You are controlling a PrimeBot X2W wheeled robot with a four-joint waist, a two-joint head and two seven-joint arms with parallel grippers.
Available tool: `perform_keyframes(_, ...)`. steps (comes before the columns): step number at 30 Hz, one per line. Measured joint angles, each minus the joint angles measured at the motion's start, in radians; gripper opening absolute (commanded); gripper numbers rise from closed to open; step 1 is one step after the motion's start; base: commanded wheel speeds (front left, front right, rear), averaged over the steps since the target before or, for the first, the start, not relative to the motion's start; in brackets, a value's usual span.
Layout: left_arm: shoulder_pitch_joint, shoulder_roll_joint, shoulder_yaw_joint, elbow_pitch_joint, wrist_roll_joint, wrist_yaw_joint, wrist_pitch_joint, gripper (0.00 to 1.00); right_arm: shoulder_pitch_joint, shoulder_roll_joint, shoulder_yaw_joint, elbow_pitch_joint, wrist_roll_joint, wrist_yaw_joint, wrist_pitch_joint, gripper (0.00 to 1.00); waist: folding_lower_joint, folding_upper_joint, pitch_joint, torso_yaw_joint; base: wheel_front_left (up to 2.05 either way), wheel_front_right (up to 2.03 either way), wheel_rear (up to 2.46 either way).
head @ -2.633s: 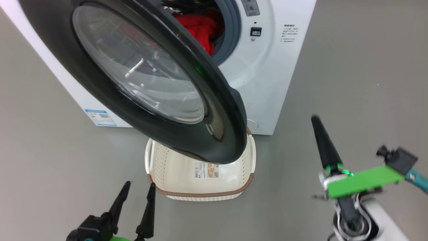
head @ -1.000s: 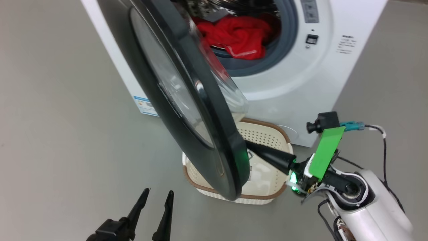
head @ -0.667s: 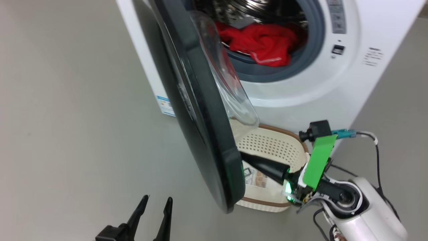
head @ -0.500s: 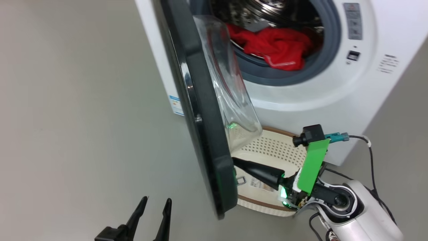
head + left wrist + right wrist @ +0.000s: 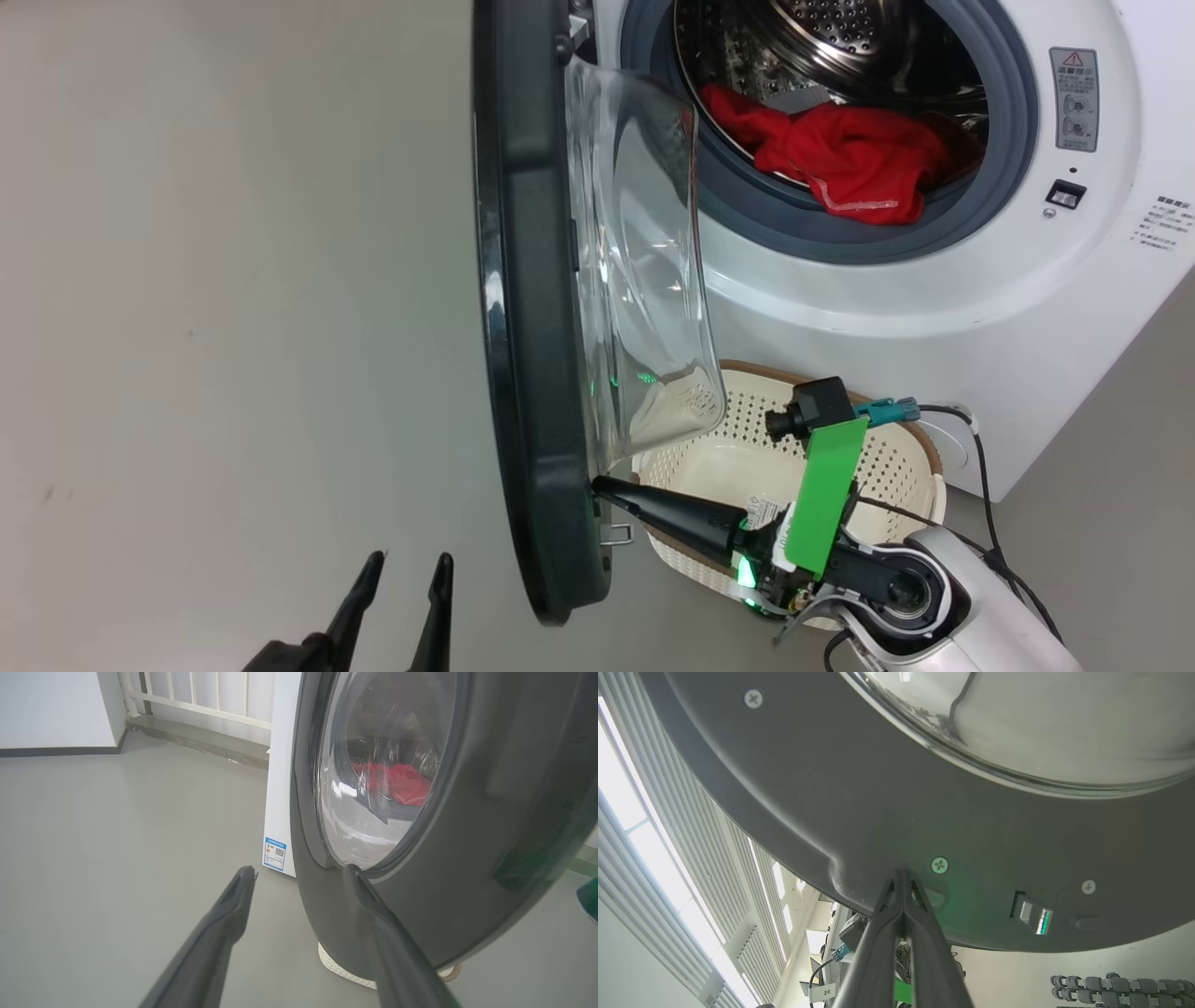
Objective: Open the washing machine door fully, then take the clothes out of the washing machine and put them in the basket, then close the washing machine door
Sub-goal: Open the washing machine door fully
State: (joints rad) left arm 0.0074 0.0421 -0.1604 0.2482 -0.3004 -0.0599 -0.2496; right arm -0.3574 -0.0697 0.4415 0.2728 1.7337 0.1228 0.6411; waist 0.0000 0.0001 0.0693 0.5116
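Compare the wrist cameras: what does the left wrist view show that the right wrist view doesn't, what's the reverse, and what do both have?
Left wrist view, not the right: the open left gripper, the red clothes behind the glass window of the washing machine door, the blue label on the washing machine, the edge of the basket under the door, grey floor. Right wrist view, not the left: the shut right gripper, tips at the door's inner rim, beside screws and a metal latch. Both: the door and its glass window.

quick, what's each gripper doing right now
Left gripper: open, holding nothing.
Right gripper: closed, holding nothing, fingers' tips against the washing machine door.
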Motion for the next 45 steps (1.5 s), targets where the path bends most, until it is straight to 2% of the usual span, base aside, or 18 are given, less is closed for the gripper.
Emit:
perform_keyframes(10,0.002,0.000,0.009,-0.016,0.000,0.011,0.000,1.00,-0.019,0.000,0.032,0.004,0.007,0.000,-0.044,0.00,0.0000,-0.0001,0.006,0.005,0.00,0.00,0.00)
perform_keyframes(11,0.006,0.000,0.010,-0.017,0.000,0.011,0.000,1.00,-0.019,0.000,0.032,0.005,0.004,0.000,-0.049,0.04,0.0000,0.0000,0.005,0.005,0.00,0.00,0.00)
perform_keyframes(12,0.011,0.000,0.010,-0.017,0.000,0.011,0.000,1.00,-0.019,0.001,0.031,0.006,-0.003,0.000,-0.057,0.32,0.0000,0.0000,0.003,0.004,0.00,0.00,0.00)
perform_keyframes(13,0.013,0.000,0.010,-0.017,0.000,0.011,0.000,1.00,-0.019,0.002,0.030,0.007,-0.009,0.000,-0.066,0.50,0.0000,0.0000,0.002,0.003,0.00,0.00,0.00)
perform_keyframes(14,0.013,0.000,0.010,-0.017,0.000,0.011,0.000,1.00,-0.019,0.002,0.028,0.010,-0.014,0.000,-0.074,0.87,0.0000,0.0000,0.001,0.002,0.00,0.00,0.00)
perform_keyframes(15,0.013,0.000,0.010,-0.017,0.000,0.011,0.000,1.00,-0.019,0.002,0.026,0.012,-0.021,0.000,-0.080,1.00,0.0000,0.0000,0.000,0.001,0.00,0.00,0.00)
perform_keyframes(23,0.013,0.000,0.008,-0.013,0.000,0.011,0.000,1.00,0.002,0.005,-0.009,0.037,-0.119,0.000,-0.143,1.00,0.0000,0.0000,-0.012,-0.007,0.00,0.00,0.00)
perform_keyframes(33,0.013,0.000,0.009,-0.002,0.001,0.006,0.000,1.00,0.110,-0.028,-0.009,0.069,-0.199,0.000,-0.250,1.00,0.0000,0.0000,-0.034,-0.020,0.00,0.00,0.00)
perform_keyframes(45,0.016,0.000,0.015,0.002,0.002,0.005,0.000,1.00,0.194,-0.086,0.010,0.153,-0.264,0.000,-0.449,1.00,0.0000,0.0000,-0.040,-0.042,0.00,0.00,0.00)
